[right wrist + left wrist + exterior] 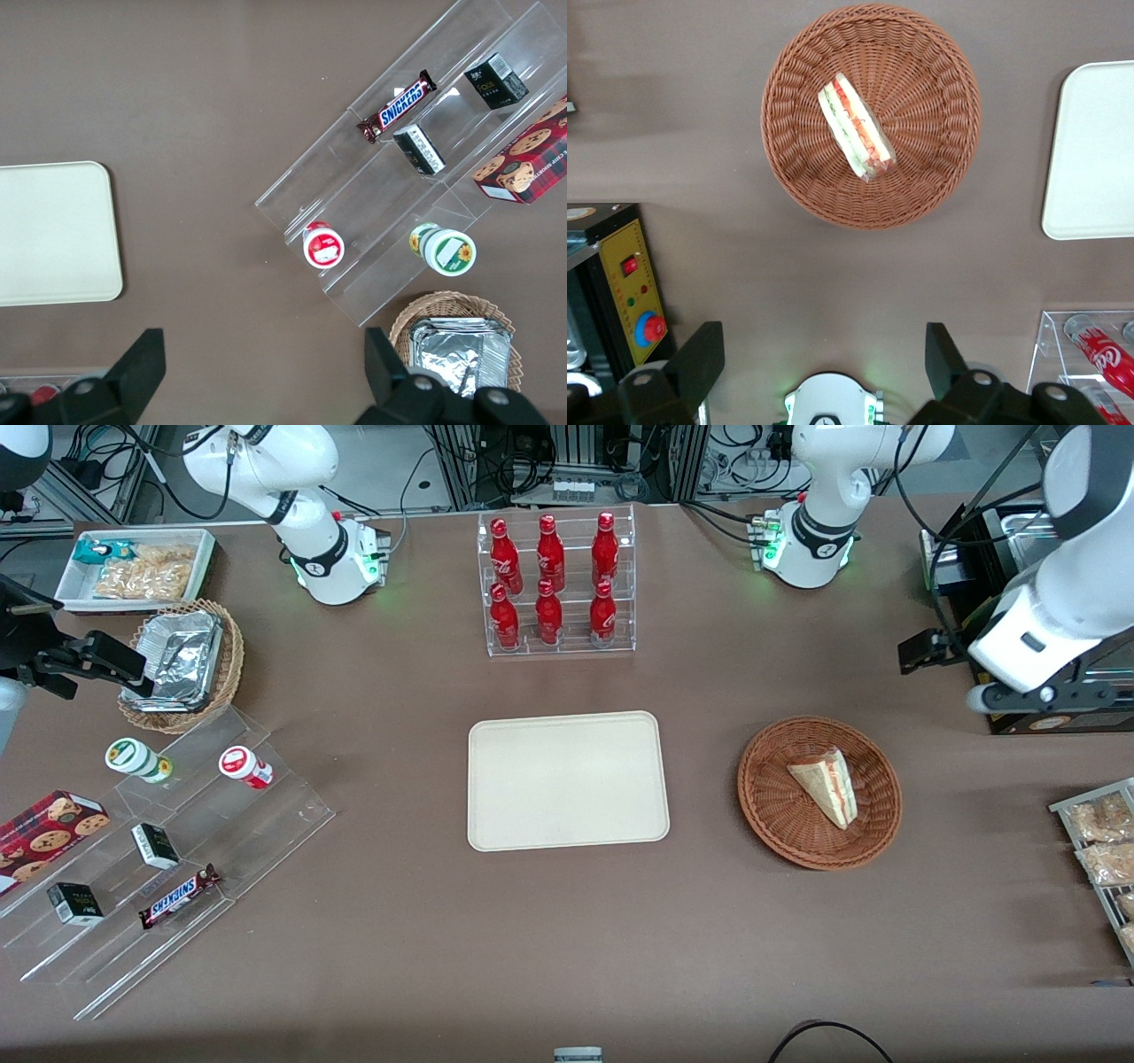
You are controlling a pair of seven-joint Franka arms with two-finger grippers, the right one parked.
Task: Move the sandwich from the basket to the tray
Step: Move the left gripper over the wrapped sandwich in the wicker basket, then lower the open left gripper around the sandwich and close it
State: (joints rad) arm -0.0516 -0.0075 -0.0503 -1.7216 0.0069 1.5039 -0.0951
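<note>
The sandwich [828, 784], a pale wedge with red, orange and green filling, lies alone in the round reddish-brown basket [771, 815]. The cream tray [567, 779] lies flat and bare beside the basket, toward the parked arm's end. My gripper [926, 651] hangs high over the table, farther from the front camera than the basket and toward the working arm's end. In the left wrist view the gripper [824, 354] is open with nothing between its black fingers [700, 354]. That view also shows the sandwich [855, 128], the basket [921, 177] and the tray [1099, 150], all well apart from the gripper.
A clear rack of red bottles [554, 584] stands farther back than the tray. A black box with a yellow panel [629, 292] sits near my arm. Snack bags [1099, 841] lie at the working arm's end. A clear stepped shelf [159, 841] and a foil-tray basket [182, 664] sit at the parked arm's end.
</note>
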